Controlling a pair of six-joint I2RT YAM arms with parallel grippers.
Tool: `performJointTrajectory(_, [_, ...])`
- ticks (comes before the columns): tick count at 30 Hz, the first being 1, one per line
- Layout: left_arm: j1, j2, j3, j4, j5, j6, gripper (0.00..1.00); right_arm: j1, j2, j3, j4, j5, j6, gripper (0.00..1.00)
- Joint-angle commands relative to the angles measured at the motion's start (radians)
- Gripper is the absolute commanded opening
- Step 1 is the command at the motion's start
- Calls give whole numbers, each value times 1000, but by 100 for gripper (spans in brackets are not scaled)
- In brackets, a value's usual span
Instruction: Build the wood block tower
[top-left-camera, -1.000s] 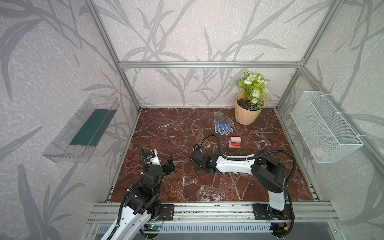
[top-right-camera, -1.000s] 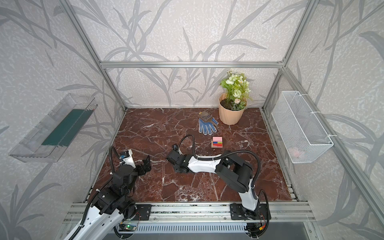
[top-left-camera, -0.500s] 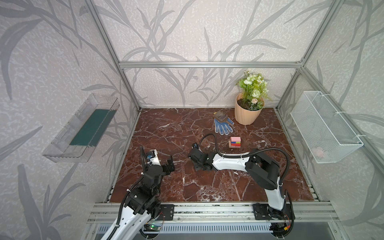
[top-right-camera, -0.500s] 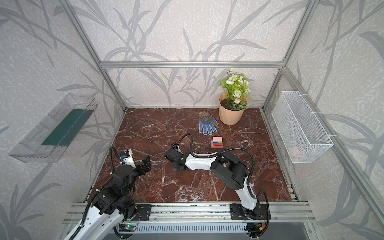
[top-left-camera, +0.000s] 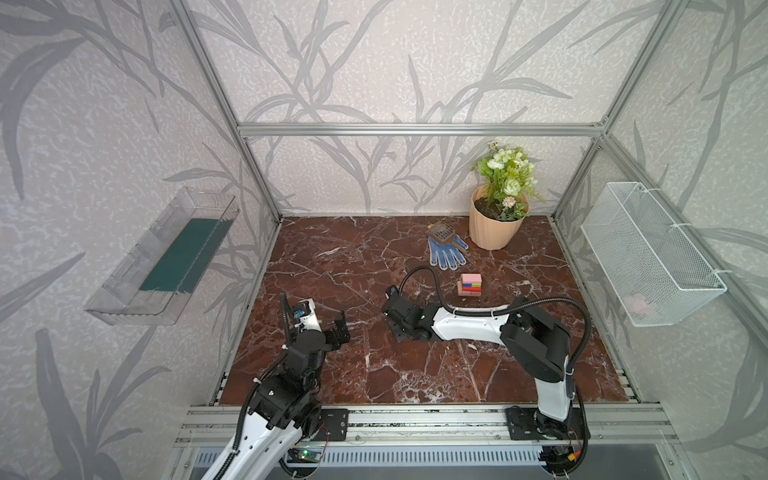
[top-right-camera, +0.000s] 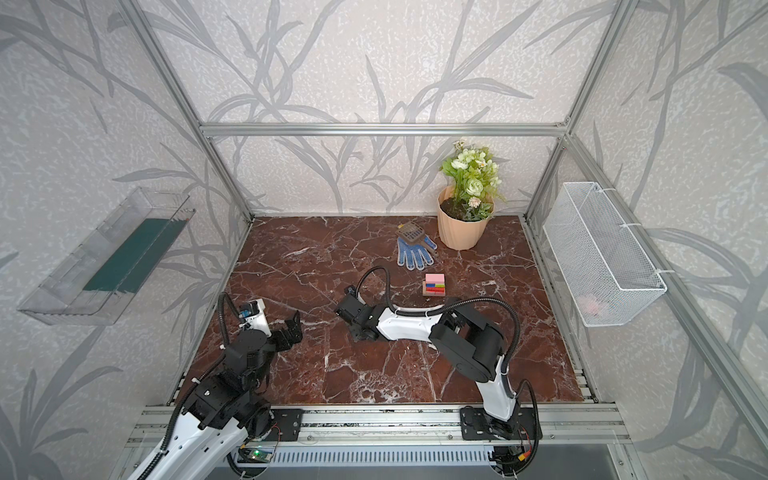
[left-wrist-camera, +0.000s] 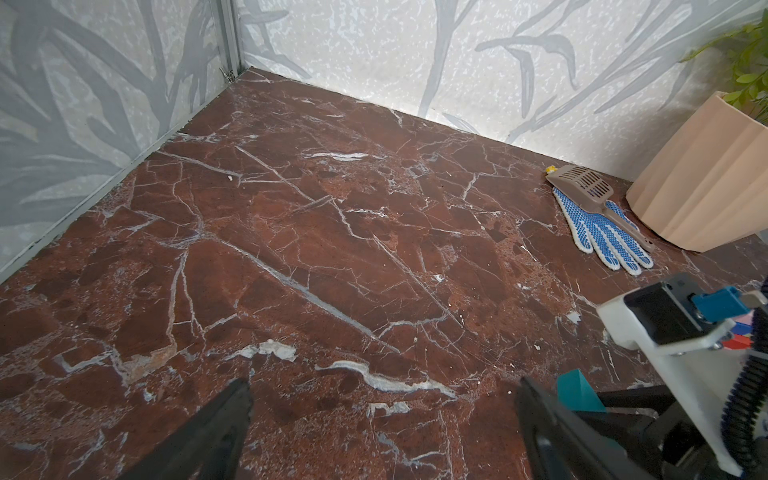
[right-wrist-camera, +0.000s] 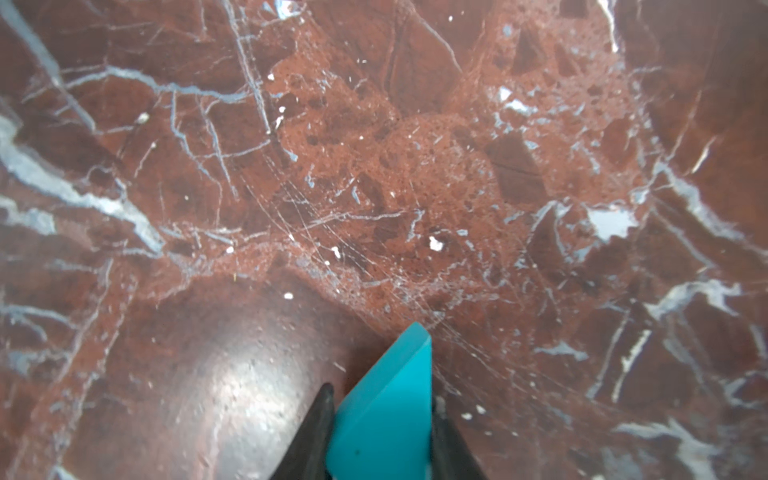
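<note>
Setting: Red-brown marbled worktop (top-left-camera: 340, 266) inside a leaf-papered cell, seen in both top views.
Right hand: my right hand (right-wrist-camera: 381, 409) is clamped on the teal wedge (right-wrist-camera: 386, 374), a finger on each flat side. The wedge's tip juts past the fingertips, close over the marble. I cannot tell whether it touches.
Left hand: my left hand (top-left-camera: 340, 328) hangs with jaws spread wide and nothing between them, well apart from the right hand.
Tower: the tower (top-left-camera: 470, 285), pink on top, coloured layers, tan base, stands beyond my right hand and off to its right, apart from it.
Farther out: a blue-dotted glove (top-left-camera: 446, 253) with a brown scoop (top-left-camera: 440, 233) across it, beside a peach flowerpot (top-left-camera: 494, 226), all past the tower.
</note>
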Motion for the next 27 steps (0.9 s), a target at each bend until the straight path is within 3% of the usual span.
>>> performJointTrajectory(1, [-1, -2, 23, -9, 20, -9, 99, -4, -64, -73, 70, -66, -128, 25])
performJointTrajectory(5, [-1, -1, 29, 16, 53, -29, 99, -43, -111, -160, 147, -187, -143, 27])
performJointTrajectory(7, [-1, -3, 19, 31, 55, -116, 99, -63, -123, -189, 183, -261, -113, 27])
performJointTrajectory(10, [0, 3, -54, 238, 259, -143, 99, -97, -131, -230, 260, -371, -40, 27])
performJointTrajectory(13, [-1, 59, -124, 453, 413, -208, 99, -120, -139, -267, 342, -416, 94, 25])
performJointTrajectory(20, [-1, 260, -113, 621, 546, -231, 99, -196, -94, -322, 543, -544, 421, 24])
performJointTrajectory(23, [-1, 323, -116, 654, 565, -222, 99, -233, -63, -345, 647, -594, 508, 28])
performJointTrajectory(27, [-2, 382, -105, 659, 578, -218, 99, -250, -60, -354, 629, -566, 505, 45])
